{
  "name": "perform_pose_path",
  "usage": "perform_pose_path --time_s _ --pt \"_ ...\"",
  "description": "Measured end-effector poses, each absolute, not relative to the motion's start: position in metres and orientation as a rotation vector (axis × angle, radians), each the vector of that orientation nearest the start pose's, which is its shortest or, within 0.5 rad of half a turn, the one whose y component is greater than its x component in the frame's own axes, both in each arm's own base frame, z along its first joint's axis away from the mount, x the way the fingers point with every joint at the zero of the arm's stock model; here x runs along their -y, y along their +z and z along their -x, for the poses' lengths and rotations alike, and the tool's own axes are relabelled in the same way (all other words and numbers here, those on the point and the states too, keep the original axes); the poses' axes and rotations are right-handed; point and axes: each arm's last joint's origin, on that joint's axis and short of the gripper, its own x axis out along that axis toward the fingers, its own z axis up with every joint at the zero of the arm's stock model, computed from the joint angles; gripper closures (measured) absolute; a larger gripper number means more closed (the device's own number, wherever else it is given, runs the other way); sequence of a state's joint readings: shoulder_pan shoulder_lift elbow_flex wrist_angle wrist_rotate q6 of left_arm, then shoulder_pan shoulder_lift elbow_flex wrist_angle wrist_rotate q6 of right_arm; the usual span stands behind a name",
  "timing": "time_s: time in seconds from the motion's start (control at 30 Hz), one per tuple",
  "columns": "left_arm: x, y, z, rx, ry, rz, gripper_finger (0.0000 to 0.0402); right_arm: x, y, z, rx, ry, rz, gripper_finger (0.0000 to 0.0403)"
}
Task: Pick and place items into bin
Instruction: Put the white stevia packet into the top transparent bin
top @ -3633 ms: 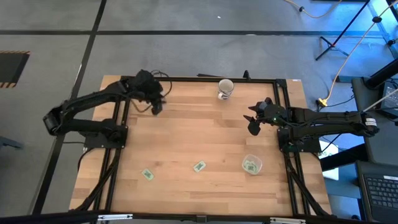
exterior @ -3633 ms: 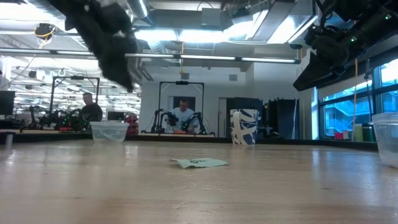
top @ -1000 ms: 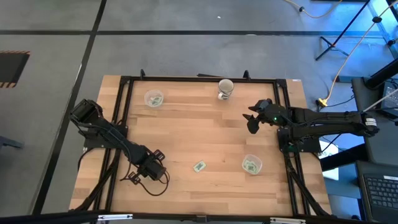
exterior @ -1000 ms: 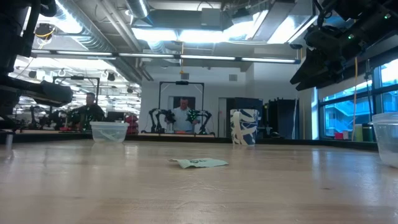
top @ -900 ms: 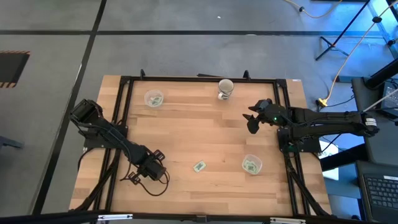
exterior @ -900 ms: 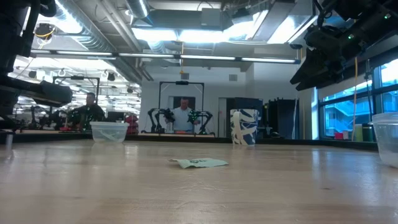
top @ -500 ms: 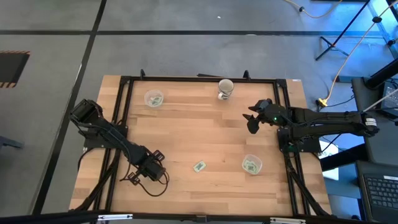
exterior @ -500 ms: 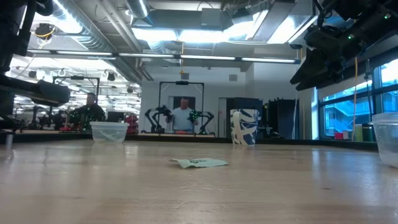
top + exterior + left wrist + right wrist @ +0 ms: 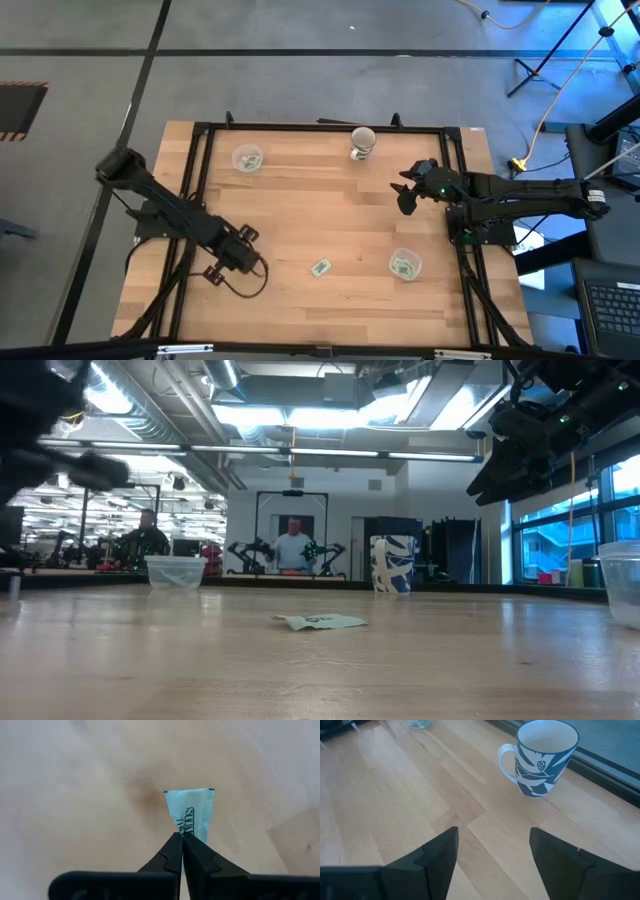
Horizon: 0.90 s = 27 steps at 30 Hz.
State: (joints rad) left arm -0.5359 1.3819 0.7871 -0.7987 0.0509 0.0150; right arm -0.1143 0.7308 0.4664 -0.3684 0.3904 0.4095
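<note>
Near the surface's front-left corner, left tool (image 9: 182, 851) pinching a packet (image 9: 194, 815); tub (image 9: 246, 158) lying toward the back-left corner; right tool (image 9: 493, 851) waiting open.

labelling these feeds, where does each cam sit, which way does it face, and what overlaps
High: overhead, straight down on the table and both arms.
Low: table height, level toward the room; right arm at upper right.
Left wrist: above the wood; left gripper shut on a packet.
Right wrist: past the open right gripper toward the mug.
Shared: the mug, in high, low and right wrist.
</note>
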Motion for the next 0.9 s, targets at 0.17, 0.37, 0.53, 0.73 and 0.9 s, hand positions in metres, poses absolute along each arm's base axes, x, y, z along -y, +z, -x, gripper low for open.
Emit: perform_pose_path --time_s 0.17,0.37,0.53,0.73,0.9 --pt "0.088 0.211 -0.180 -1.279 -0.328 -0.322 0.0399 0.028 0.218 -0.150 -0.519 -0.611 -0.313 0.0156" --pt "0.047 0.242 -0.159 -1.134 0.104 -0.339 0.0395 0.028 0.218 -0.150 -0.517 -0.614 -0.321 0.0156" --pt "0.011 0.258 -0.150 -0.970 0.587 -0.251 0.0394 0.028 0.218 -0.150 -0.517 -0.607 -0.304 0.0156" --pt "-0.026 0.257 -0.150 -1.014 0.742 -0.036 0.0394 0.028 0.218 -0.150 -0.531 -0.594 -0.257 0.0156" --pt "-0.060 0.253 -0.158 -1.006 0.793 0.144 0.0394 0.028 0.218 -0.150 -0.541 -0.584 -0.225 0.0156"
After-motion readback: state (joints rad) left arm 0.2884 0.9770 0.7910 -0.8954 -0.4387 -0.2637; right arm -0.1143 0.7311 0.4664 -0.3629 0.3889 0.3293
